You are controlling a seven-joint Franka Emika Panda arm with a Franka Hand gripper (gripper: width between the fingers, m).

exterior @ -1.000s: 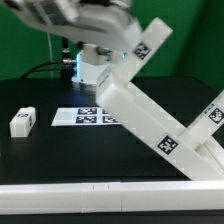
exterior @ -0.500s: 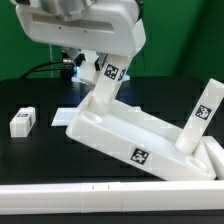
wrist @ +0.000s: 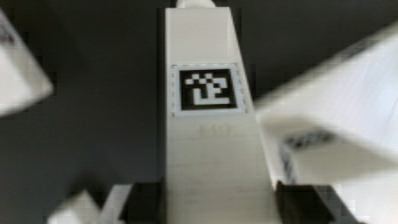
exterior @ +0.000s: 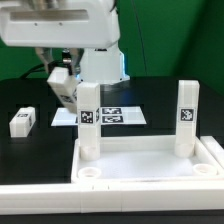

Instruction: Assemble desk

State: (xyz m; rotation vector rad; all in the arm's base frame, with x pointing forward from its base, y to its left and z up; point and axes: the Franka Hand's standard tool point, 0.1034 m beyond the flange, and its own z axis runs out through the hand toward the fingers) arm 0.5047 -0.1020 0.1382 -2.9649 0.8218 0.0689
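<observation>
The white desk tabletop [exterior: 150, 160] lies upside down at the front of the table. Two tagged legs stand upright in its far corner sockets: the left leg [exterior: 88, 125] and the right leg [exterior: 186, 118]. The two near sockets [exterior: 92, 172] are empty. A loose leg [exterior: 22, 122] lies at the exterior view's left. My gripper [exterior: 68, 86] is above and to the left of the left leg, holding another leg at a tilt. In the wrist view the tagged leg [wrist: 205, 90] runs between the dark fingers [wrist: 150, 205] of my gripper [wrist: 228, 205], which sit tight against both its sides.
The marker board [exterior: 120, 116] lies on the black table behind the tabletop. A white wall [exterior: 40, 200] runs along the table's front edge, with the tabletop against it. The arm's body [exterior: 60, 25] hangs over the back left.
The tabletop was tilted up on edge and has swung down to lie flat at the front. The arm moved toward the exterior view's left with the leg.
</observation>
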